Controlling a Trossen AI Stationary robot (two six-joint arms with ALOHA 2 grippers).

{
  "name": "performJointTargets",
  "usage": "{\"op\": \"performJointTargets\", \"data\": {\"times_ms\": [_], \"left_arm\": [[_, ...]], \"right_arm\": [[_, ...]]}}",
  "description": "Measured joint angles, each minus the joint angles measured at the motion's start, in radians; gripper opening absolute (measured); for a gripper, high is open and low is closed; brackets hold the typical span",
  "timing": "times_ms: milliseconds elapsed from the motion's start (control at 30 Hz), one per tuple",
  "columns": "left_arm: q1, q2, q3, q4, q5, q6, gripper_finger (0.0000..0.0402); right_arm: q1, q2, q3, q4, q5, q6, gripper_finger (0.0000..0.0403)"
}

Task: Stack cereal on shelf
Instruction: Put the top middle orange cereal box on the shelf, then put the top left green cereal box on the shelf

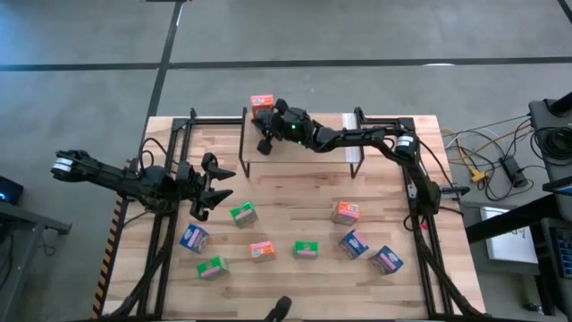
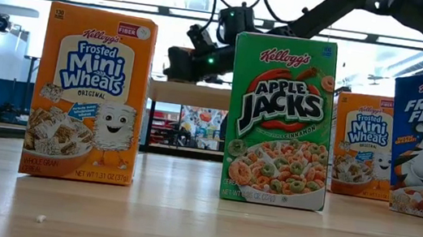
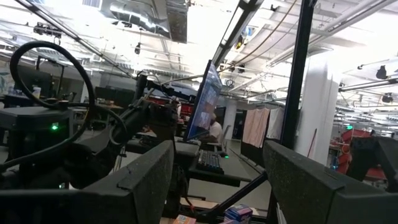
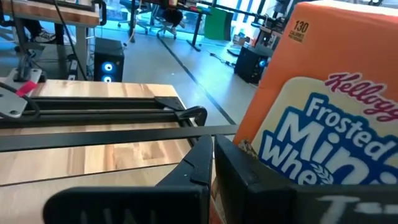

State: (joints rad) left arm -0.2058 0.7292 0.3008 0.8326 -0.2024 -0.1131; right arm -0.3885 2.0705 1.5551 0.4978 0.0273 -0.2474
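On the pale wooden surface (image 1: 295,192), an orange cardboard Frosted Mini-Wheats box (image 1: 261,103) stands beside the closed right hand (image 1: 271,114) on the low plank-topped shelf (image 1: 308,148), while the left hand (image 1: 214,183) waits spread wide.

Both arms are built from dark, near-black links joined by rounded joint housings. A pale grey cylindrical cap is seen at the outer joint of the left arm (image 1: 67,164) and another on the right arm (image 1: 407,141). Thin black cables are looped along the links, and one wide loop is seen curving beside the left wrist. A small green light is lit on the right arm's wrist housing (image 1: 291,126) and another just below it. The fingers (image 3: 143,180) of the left end effector (image 1: 213,188) are shown as broad, flat, matte black slabs with angular edges.
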Motion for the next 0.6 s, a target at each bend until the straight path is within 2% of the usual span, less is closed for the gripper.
{"op": "performJointTargets", "data": {"times_ms": [300,600], "left_arm": [[0.0,0.0,0.0,0.001,0.0,0.0,0.0233],[0.0,0.003,0.0,-0.012,0.0,0.0,0.0233]], "right_arm": [[0.018,-0.054,0.0,-0.102,-0.002,0.0,0.0009],[0.054,-0.195,-0.01,-0.467,-0.005,-0.018,0.0009]]}}
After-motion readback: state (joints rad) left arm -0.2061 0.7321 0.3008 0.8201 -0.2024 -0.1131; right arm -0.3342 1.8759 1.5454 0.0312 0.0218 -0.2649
